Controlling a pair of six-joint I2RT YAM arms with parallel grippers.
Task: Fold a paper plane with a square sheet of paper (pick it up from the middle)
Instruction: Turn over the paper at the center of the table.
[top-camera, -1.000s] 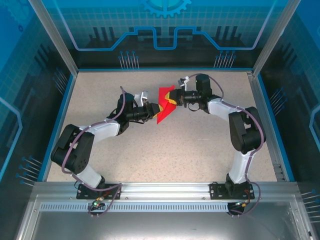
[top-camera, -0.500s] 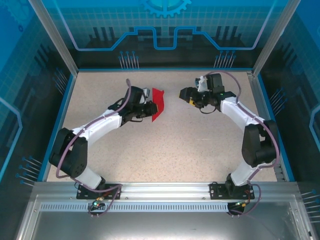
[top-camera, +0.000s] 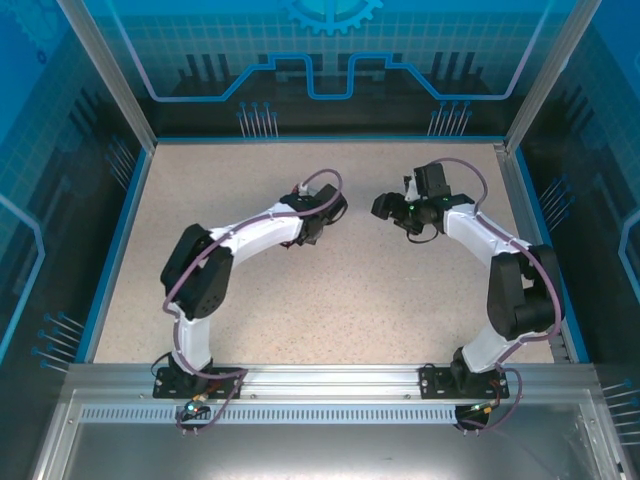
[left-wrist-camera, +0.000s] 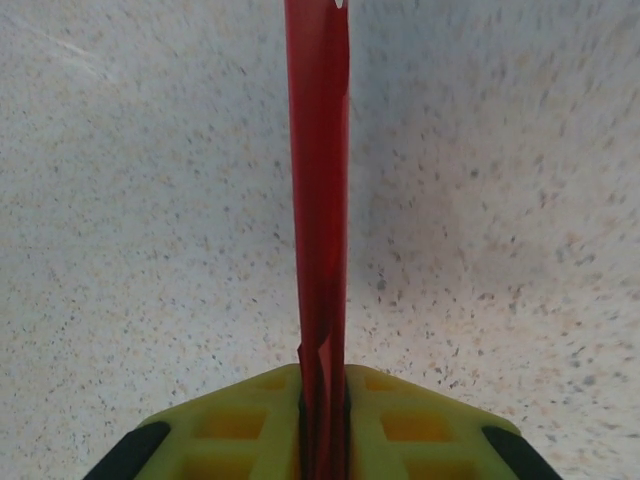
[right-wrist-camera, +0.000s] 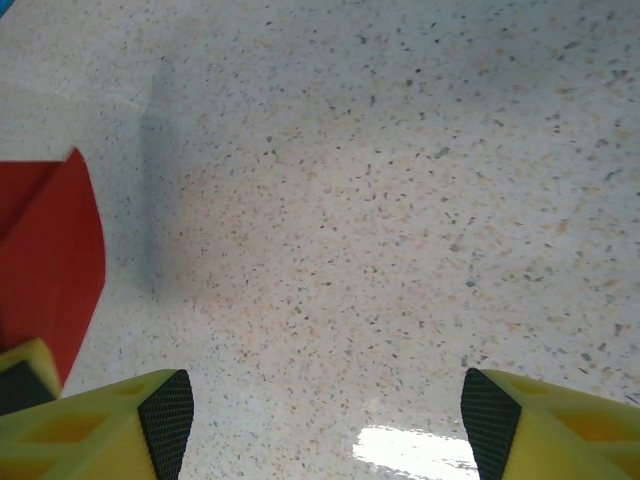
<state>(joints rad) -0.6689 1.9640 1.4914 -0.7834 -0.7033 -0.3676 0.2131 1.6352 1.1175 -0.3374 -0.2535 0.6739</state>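
Note:
The red paper plane (left-wrist-camera: 318, 180) is folded flat and stands edge-on in the left wrist view, reaching from the fingers to the top of the frame above the speckled table. My left gripper (left-wrist-camera: 323, 378) is shut on its near end, yellow fingers (left-wrist-camera: 230, 420) pressed against both sides. From above, the left gripper (top-camera: 332, 207) sits mid-table. To its right, my right gripper (top-camera: 383, 208) faces it across a short gap. The right gripper (right-wrist-camera: 327, 420) is open with nothing between its pads (right-wrist-camera: 165, 420). A red flap of the plane (right-wrist-camera: 50, 255) shows at the left edge of the right wrist view.
The speckled beige table (top-camera: 330, 290) is ringed by a blue rim (top-camera: 120, 240) and transparent enclosure walls. Both arm bases are bolted to the metal rail (top-camera: 330, 380) at the near edge.
The right gripper let go of the paper and pulled back to the right. The left arm swung right and turned its wrist, carrying the folded paper with it.

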